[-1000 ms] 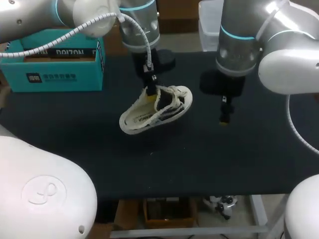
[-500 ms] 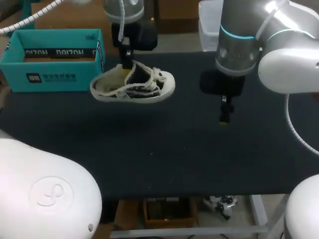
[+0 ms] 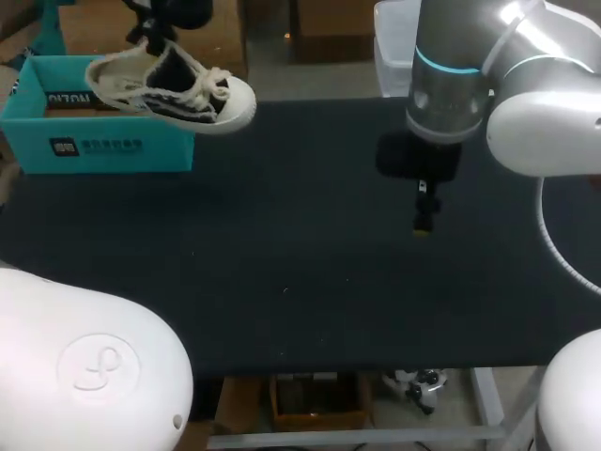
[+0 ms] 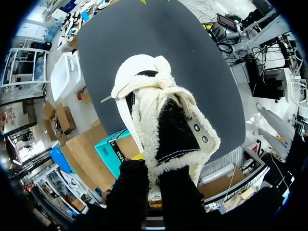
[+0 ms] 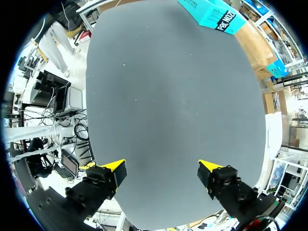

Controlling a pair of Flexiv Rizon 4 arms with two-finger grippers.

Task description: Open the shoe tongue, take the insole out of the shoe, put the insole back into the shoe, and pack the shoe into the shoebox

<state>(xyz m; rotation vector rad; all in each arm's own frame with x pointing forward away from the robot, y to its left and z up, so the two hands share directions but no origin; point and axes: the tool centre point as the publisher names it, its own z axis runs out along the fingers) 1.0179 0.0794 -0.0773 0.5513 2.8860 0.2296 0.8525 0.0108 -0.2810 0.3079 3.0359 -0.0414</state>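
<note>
The left hand point(image 3: 150, 36) is clamped on the fleecy cream collar at the side of a small black-and-cream lace-up shoe with a white rubber toe cap point(image 3: 174, 89), which hangs clear of the black-topped desk point(image 3: 300, 272). In the left wrist view the two dark fingers point(image 4: 132, 185) pinch the collar from both sides, the left one's yellow tip showing beside the fleece. The shoe point(image 4: 163, 115) points away from them, toe outward, tongue and knotted cream laces on top.

From the head view the shoe hangs tilted, its heel over the open teal cardboard shoebox point(image 3: 94, 146) at the desk's far left corner. Its toe pokes out past the box's right wall. The box bears dark lettering on its front and a dark printed strip along its inner rim.

The right hand point(image 3: 424, 214) hangs above the desk, well apart from shoe and box. Its yellow-tipped fingers point(image 5: 114, 168) are spread wide with nothing between them.
</note>
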